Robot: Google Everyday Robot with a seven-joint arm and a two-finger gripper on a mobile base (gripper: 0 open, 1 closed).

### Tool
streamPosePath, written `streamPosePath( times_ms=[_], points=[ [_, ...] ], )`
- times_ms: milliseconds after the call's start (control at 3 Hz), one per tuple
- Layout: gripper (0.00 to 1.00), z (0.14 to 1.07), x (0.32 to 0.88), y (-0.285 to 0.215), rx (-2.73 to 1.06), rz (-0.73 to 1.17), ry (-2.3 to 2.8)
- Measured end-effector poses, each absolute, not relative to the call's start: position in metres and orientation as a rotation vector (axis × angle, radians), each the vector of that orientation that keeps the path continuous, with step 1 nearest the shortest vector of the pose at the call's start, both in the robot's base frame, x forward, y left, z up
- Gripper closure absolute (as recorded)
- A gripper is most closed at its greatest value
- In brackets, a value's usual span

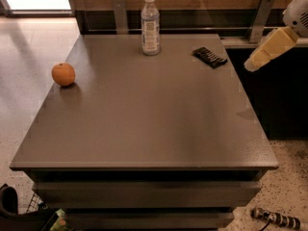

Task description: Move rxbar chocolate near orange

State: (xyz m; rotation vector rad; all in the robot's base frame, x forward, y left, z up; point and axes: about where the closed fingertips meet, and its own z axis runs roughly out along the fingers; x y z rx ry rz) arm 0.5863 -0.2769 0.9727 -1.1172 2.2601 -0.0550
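The rxbar chocolate [210, 57] is a small flat black bar lying on the grey table [144, 124] near its back right corner. The orange [63, 74] sits near the table's left edge, far from the bar. My gripper [251, 65] is a cream-coloured part reaching in from the upper right edge of the camera view. It hangs in the air just beyond the table's right edge, to the right of the bar and not touching it. It holds nothing that I can see.
A clear plastic bottle [150, 24] with a white cap stands upright at the table's back edge, left of the bar. A low rail with metal brackets [260, 17] runs behind the table. Dark objects lie on the floor at the bottom left and right.
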Motion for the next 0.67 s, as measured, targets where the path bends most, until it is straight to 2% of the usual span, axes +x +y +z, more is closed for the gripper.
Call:
streamPosePath(
  times_ms=[667],
  points=[
    [0.00,0.955,0.685,-0.298,-0.779,0.105,2.061]
  ],
)
